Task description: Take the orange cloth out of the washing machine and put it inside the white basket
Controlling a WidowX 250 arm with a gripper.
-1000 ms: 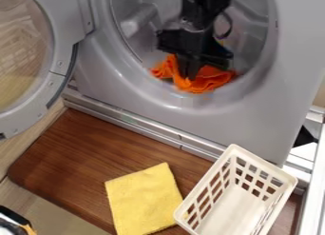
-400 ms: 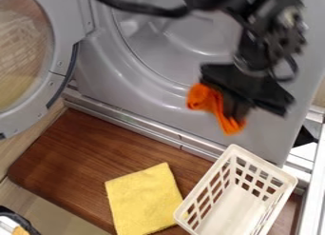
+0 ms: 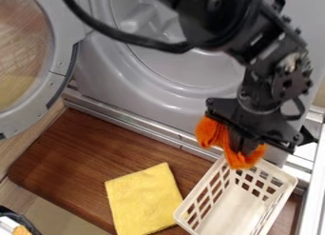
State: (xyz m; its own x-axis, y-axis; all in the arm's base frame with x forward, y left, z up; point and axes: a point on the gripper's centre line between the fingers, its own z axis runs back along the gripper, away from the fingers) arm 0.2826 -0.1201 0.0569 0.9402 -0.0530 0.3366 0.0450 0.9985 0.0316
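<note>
The black gripper (image 3: 241,148) hangs at the right of the camera view, shut on the orange cloth (image 3: 219,136). The cloth droops from it on both sides, its lowest part over the far end of the white basket (image 3: 287,178). The basket stands at the lower right, its inside floor bare. Behind the arm, the washing machine (image 3: 146,103) has its round opening uncovered, and the grey drum shows inside.
A folded yellow cloth (image 3: 145,199) lies on the brown wooden board (image 3: 76,155), left of the basket. The washing machine's door (image 3: 60,82) stands swung out at the left. A metal rail edge (image 3: 143,129) runs between board and machine.
The gripper has come out of the drum with the orange cloth, moving right and down the view to the basket's far end. Basket and yellow cloth have stayed put.
</note>
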